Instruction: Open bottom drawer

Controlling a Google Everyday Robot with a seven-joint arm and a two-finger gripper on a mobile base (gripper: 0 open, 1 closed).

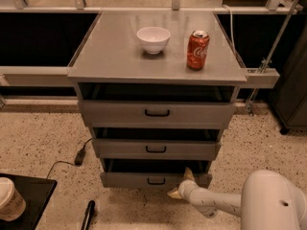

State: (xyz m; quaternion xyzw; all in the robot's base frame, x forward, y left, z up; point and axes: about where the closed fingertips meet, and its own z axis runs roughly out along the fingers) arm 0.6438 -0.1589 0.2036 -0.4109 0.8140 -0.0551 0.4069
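Note:
The bottom drawer (129, 178) is the lowest of three grey drawers in the cabinet, with a small black loop handle (156, 181). A dark gap shows above its front. My gripper (181, 184) is low at the drawer's front, just right of the handle, on a white arm that reaches in from the lower right. One yellowish fingertip (189, 174) rises over the drawer's top edge and the other (174, 194) lies below the front.
The middle drawer (156, 149) and top drawer (157, 113) sit above. A white bowl (153, 39) and a red soda can (197, 50) stand on the cabinet top. A black cable (80, 155) lies on the speckled floor at left, with a paper cup (9, 201) on a black tray.

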